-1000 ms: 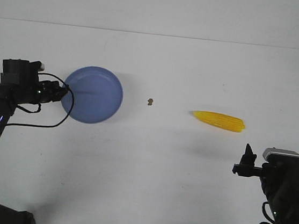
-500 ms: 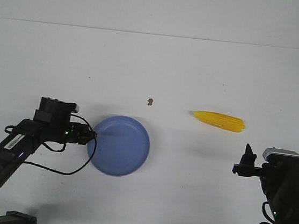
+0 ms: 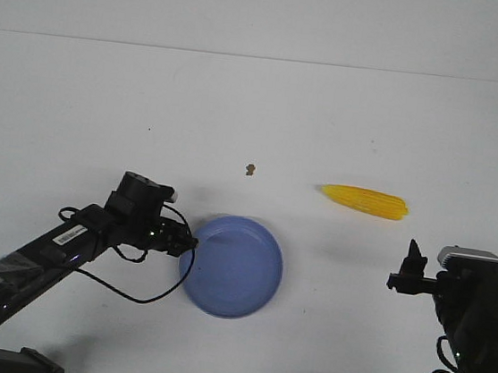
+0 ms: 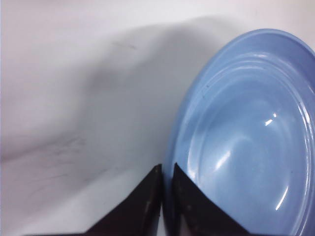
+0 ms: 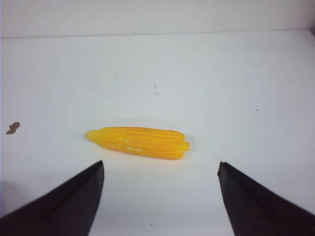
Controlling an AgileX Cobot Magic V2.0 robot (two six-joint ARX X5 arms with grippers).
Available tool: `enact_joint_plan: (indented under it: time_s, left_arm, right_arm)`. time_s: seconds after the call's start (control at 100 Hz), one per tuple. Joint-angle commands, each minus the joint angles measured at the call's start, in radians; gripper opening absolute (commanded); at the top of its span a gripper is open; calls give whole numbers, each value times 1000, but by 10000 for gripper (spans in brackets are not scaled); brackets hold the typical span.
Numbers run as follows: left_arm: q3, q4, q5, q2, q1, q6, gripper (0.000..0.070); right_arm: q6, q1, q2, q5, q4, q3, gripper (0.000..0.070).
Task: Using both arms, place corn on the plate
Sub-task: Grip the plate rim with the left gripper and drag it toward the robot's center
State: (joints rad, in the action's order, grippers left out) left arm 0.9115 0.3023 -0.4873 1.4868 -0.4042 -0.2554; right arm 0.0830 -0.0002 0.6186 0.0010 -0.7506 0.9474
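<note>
I am pinching the plate (image 3: 238,271) rim in my left pincer (image 3: 190,245) near the worktop's front edge, bringing it within reach; my right pincer (image 5: 160,196) is gaping wide, facing the corn (image 5: 139,142).

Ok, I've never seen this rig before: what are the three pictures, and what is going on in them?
Two black robot arms work over a white table. The front view looks across it; the other two come from cameras on each arm's wrist. The left gripper is shut on the rim of the blue plate; its wrist view shows the fingertips pinching that rim. The right gripper is open and empty, and the yellow corn lies on the table beyond it. A small brown speck lies mid-table. Nothing is on the plate yet.
</note>
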Motion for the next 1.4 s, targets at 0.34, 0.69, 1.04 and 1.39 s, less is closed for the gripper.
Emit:
enact_joint_plan:
  time_s: [0.34,0.69,1.04,1.39]
  left_arm:
    - [12,-13,80,40,-43,-16,7]
    - [12,-13,79,76,-43,-23,146]
    - [13,-28,78,67,-41,-27,425]
    - [13,-18,221,-169,40,76,498]
  right_arm:
    - [7,1,5,-2,9,18,491]
    - [7,1,5,-1,9,18,491]
    - [7,1,5,-1,9,18,491]
    - [5,1,5,-1,9,18,490]
